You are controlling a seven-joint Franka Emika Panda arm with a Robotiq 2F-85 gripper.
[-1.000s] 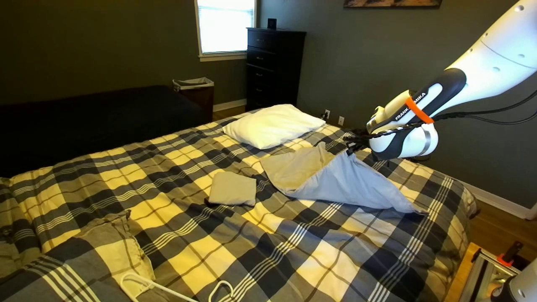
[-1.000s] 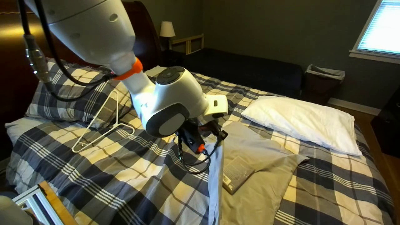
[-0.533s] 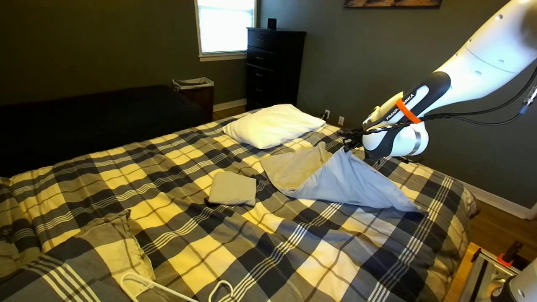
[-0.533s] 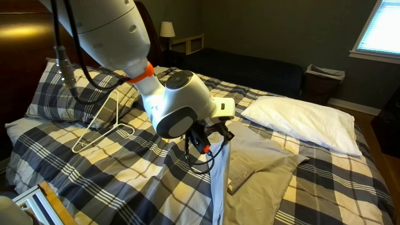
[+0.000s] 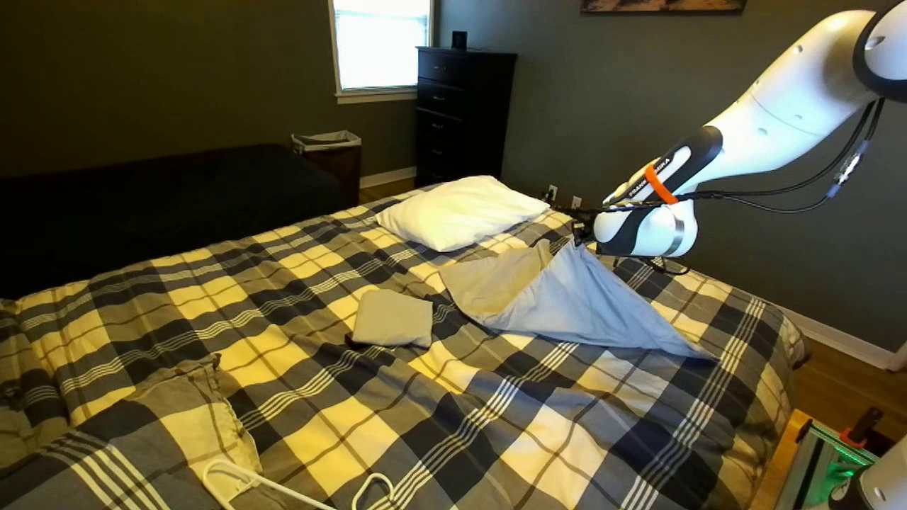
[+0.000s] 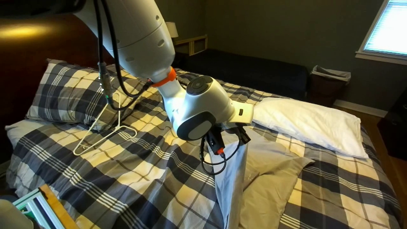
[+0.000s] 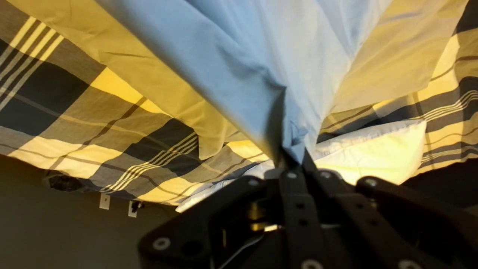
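My gripper [image 7: 295, 158] is shut on a raised edge of a large grey cloth [image 7: 261, 48], which looks bluish where it is folded up. In both exterior views the gripper [image 5: 579, 239] [image 6: 244, 138] is above the bed and the cloth [image 5: 595, 304] [image 6: 233, 181] hangs from it as a tilted flap. The rest of the cloth lies flat, with its beige-grey part beyond the flap. A white pillow [image 5: 460, 212] lies near the gripper, and it also shows in the wrist view [image 7: 373, 149]. The fingertips are partly hidden by the cloth.
A plaid comforter [image 5: 283, 368] covers the bed. A small folded grey cloth [image 5: 392, 317] lies on it. A white hanger [image 6: 119, 127] rests by a plaid pillow [image 6: 76, 95]. A hamper [image 6: 330, 81] and a dark dresser [image 5: 464, 113] stand beyond the bed.
My gripper has moved toward the white pillow, pulling the cloth flap along. A book-like item seen earlier on the cloth is now mostly hidden behind the flap.
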